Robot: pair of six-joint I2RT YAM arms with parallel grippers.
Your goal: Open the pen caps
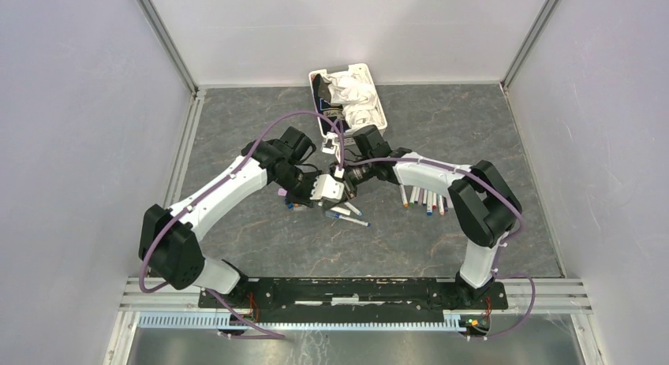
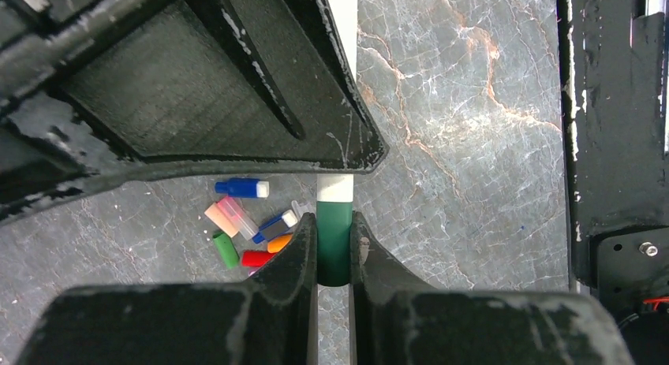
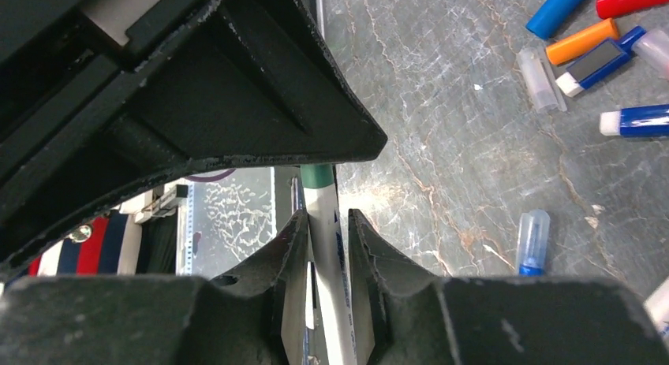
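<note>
Grey, marble-veined worktop (image 1: pixel 260 247) carries everything, with a white basket (image 1: pixel 371 72) holding crumpled white stuff (image 1: pixel 355 93) at its far edge. Both arms reach in and meet over the middle, sharing one pen (image 3: pixel 329 262). The right hand (image 3: pixel 325 223) is still closing on its white barrel, and the left hand (image 2: pixel 334 223) is clamped on the green cap (image 2: pixel 334 251) at its end. In the left wrist view green meets white with no gap, so I judge this cap is not yet off and pulling it from the barrel is the step in hand. A row of pens (image 1: pixel 422 198) lies beside the right forearm, seemingly awaiting a turn, and stray pens (image 1: pixel 349 217) lie just beneath the hands. Near the left hand sits a heap of loose caps (image 2: pixel 244 227) in blue, pink, green, red and orange, which suggests a fair share of the job is done, perhaps about half. From above, the hands cover the held pen almost wholly, and the forearm cuts off the upper ends of the row, so whether those pens wear caps cannot be told. The held pen's far end is out of both wrist views, and the clear pieces (image 3: pixel 541 80) among the caps are too small to name.
</note>
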